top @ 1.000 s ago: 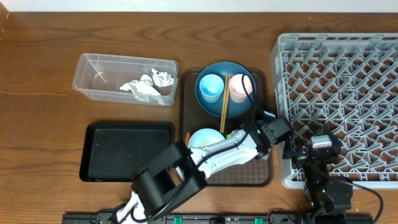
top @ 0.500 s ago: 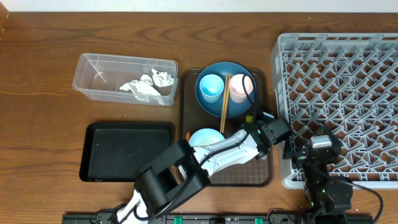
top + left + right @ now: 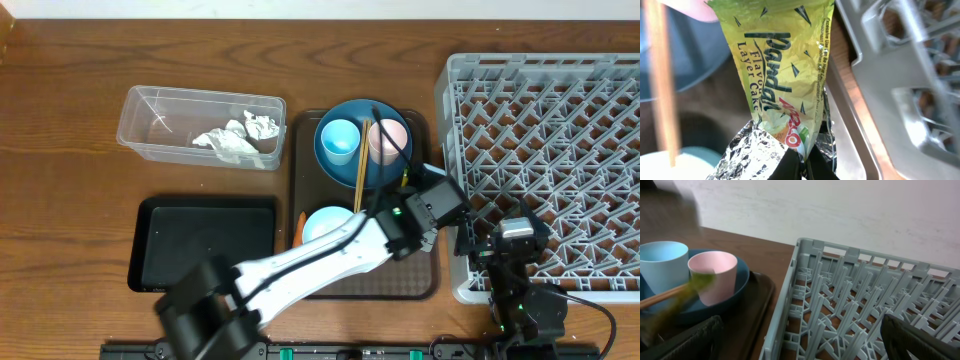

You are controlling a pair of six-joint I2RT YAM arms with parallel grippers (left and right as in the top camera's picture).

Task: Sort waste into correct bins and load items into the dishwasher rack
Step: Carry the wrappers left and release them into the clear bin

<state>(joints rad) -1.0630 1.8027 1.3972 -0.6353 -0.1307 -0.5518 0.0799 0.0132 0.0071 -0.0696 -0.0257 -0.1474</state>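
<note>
The wrapper (image 3: 780, 75) is being clamped by the left gripper (image 3: 801, 166) for sorting, while the right gripper (image 3: 800, 345) is being held agape. Lifting it, probably towards the clear tub (image 3: 150, 108), is being called for.

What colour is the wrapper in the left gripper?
Yellow-green, with dark green lettering and small dark triangles; the left wrist view shows the wrapper best.
</note>
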